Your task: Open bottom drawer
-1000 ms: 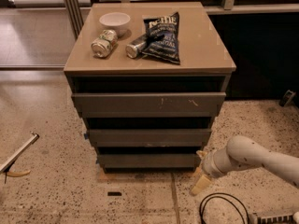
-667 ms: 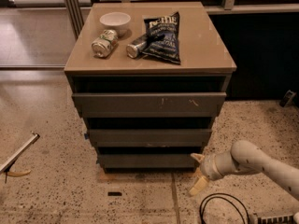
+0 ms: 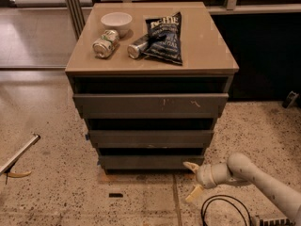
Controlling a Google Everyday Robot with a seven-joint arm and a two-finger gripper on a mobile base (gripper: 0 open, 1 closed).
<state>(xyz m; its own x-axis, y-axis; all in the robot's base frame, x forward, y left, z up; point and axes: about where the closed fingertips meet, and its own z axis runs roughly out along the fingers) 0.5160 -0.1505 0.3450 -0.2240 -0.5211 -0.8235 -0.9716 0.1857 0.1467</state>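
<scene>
The bottom drawer (image 3: 150,162) is the lowest, smallest dark grey front of the cabinet, plain and handleless, sitting just above the floor. My gripper (image 3: 192,179) is low at the drawer's right end, just in front of it. Its two pale fingers are spread apart, the upper one (image 3: 190,166) near the drawer's lower right corner, the lower one (image 3: 194,193) over the floor. It holds nothing. The white arm (image 3: 254,175) reaches in from the lower right.
Above are the mid-sized drawer (image 3: 150,138) and the large scratched drawer (image 3: 150,105). On the tan cabinet top (image 3: 207,51) lie a white bowl (image 3: 116,22), two cans (image 3: 106,43) and a dark chip bag (image 3: 164,36). A black cable (image 3: 225,211) loops on the speckled floor.
The gripper has moved a little left and down toward the bottom drawer's right end. The drawers have not moved.
</scene>
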